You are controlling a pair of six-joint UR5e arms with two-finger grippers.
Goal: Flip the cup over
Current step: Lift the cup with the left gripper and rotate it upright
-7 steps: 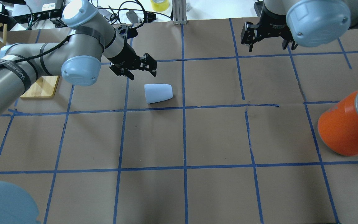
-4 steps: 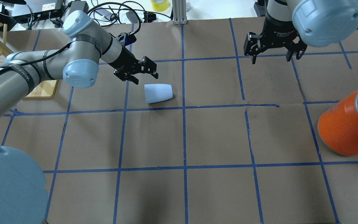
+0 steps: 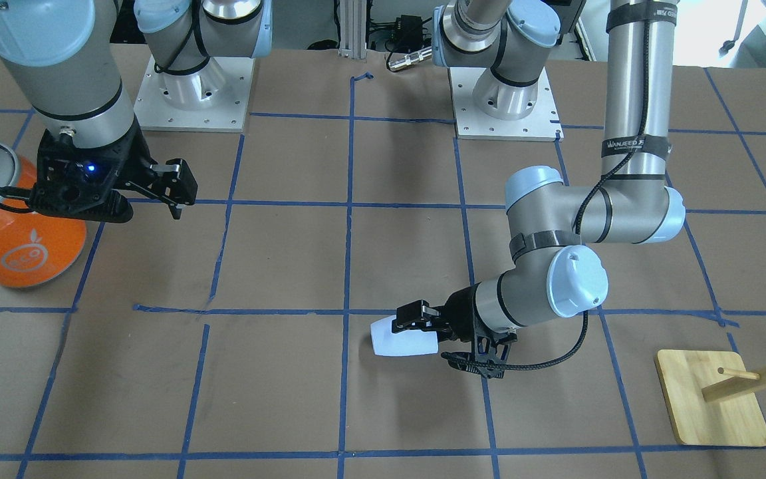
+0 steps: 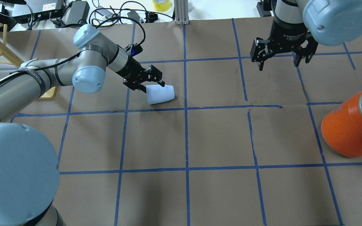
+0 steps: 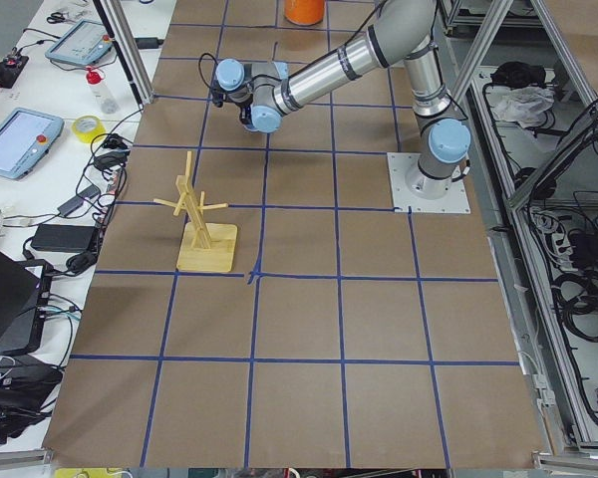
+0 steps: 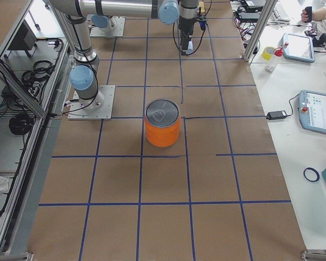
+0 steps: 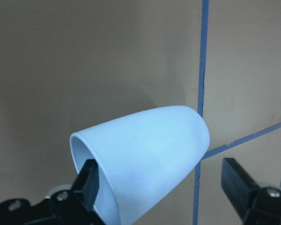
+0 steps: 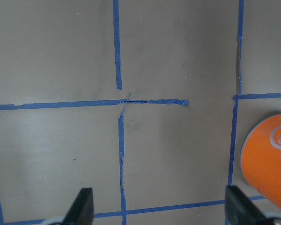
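Lying on its side on the table (image 4: 218, 138), the cup (image 4: 160, 94) is a small, plain, pale lavender-blue tumbler, smooth and matte, with no handle. Its wider rim points toward the robot's left arm and its narrow base points away from it, close to a line of blue tape (image 4: 184, 94).

The left gripper (image 4: 153, 88) is low at the rim end with its fingers (image 7: 86, 185) spread apart. In the left wrist view, one finger sits at the cup's mouth. The other stands clear of the outer wall, with brown table showing between them. Whether the near finger touches the rim cannot be told.

The right gripper (image 4: 278, 64) hangs above bare table well away from the cup, its fingers wide apart with nothing between them.

Brown paper covers the table, and the blue tape divides it into large squares. Beyond its far edge lie cables (image 4: 118, 12) and a yellow tape roll (image 4: 161, 4). The side views show benches with screens along that edge.

A large orange can (image 4: 347, 131) with a silver top stands on the right arm's side of the table, well apart from the cup. A wooden rack (image 3: 712, 399) on a square base stands on the left arm's side, also well apart.
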